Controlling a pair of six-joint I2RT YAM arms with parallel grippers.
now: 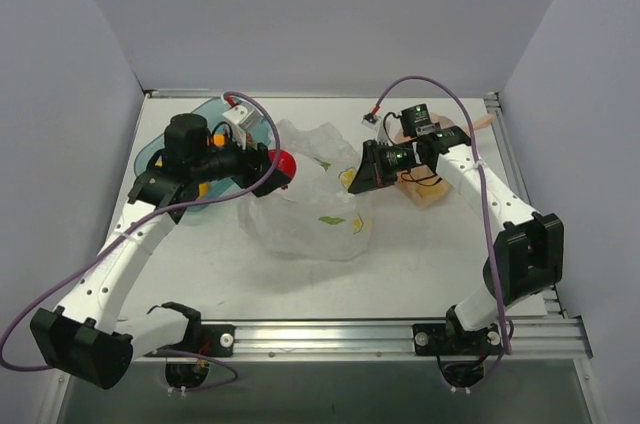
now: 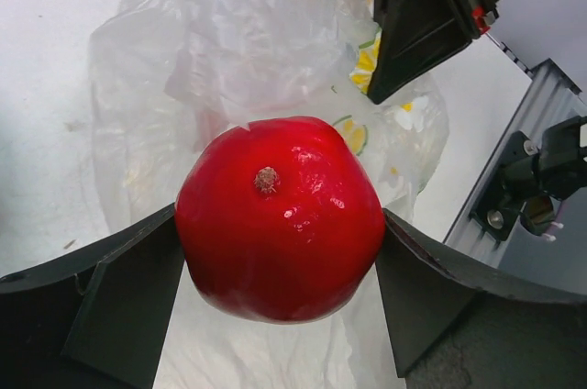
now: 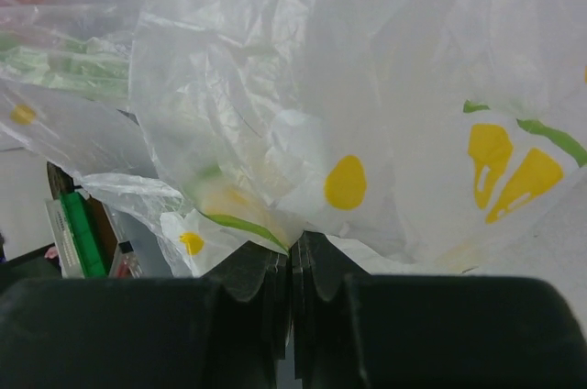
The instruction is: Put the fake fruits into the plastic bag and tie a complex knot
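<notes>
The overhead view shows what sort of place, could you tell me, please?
Probably a robot test cell: a left arm and right arm bolted to a metal rail, and plain grey walls boxing in a white table.

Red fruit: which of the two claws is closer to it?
Left. The left gripper clamps the red fruit; the right gripper pinches the plastic bag at the side away from the fruit.

Teal tray (image 1: 207, 107) largely covered by left arm (image 1: 110, 264), upper left; red fruit (image 2: 280, 219) blocks centre of plastic bag (image 2: 229, 50); bag contents blurred, unidentifiable, right wrist view.
</notes>
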